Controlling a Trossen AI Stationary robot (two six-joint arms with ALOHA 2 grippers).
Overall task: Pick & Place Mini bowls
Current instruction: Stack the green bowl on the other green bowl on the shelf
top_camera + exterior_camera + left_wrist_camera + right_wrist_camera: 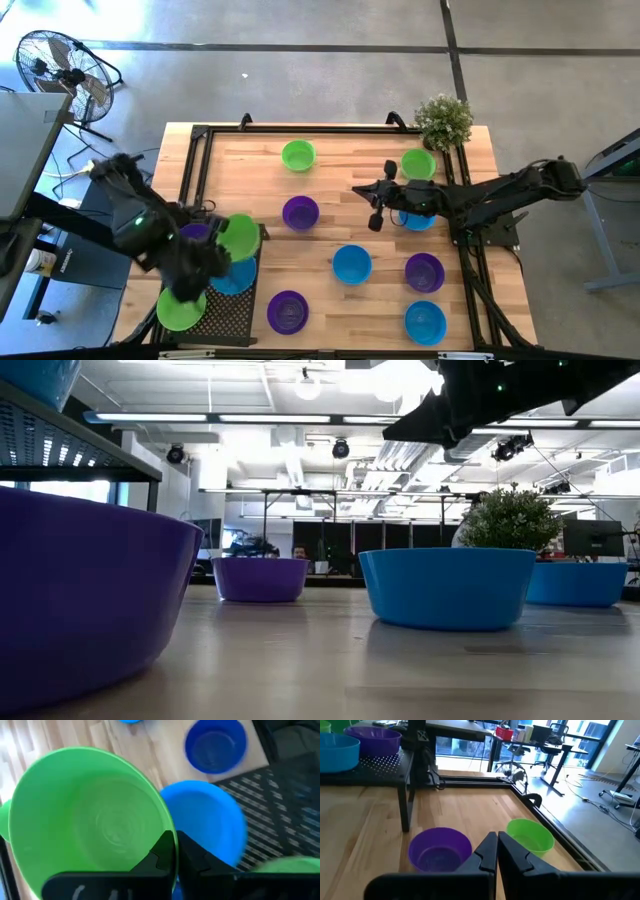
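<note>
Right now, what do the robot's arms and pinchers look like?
Both arms are dark, jointed and chunky. The left arm shows a small green light. The right arm is long and black. Each gripper has two flat black fingers.

Left pincer (232, 243) clamped, arm bent but raised, right pincer (368, 202) closed, arm outstretched

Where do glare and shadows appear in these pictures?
Low view: ceiling lamps glare; a soft shadow lies under the middle blue bowl. High view: daylight washes the floor. Left wrist view: the green bowl in the left gripper is evenly lit.
</note>
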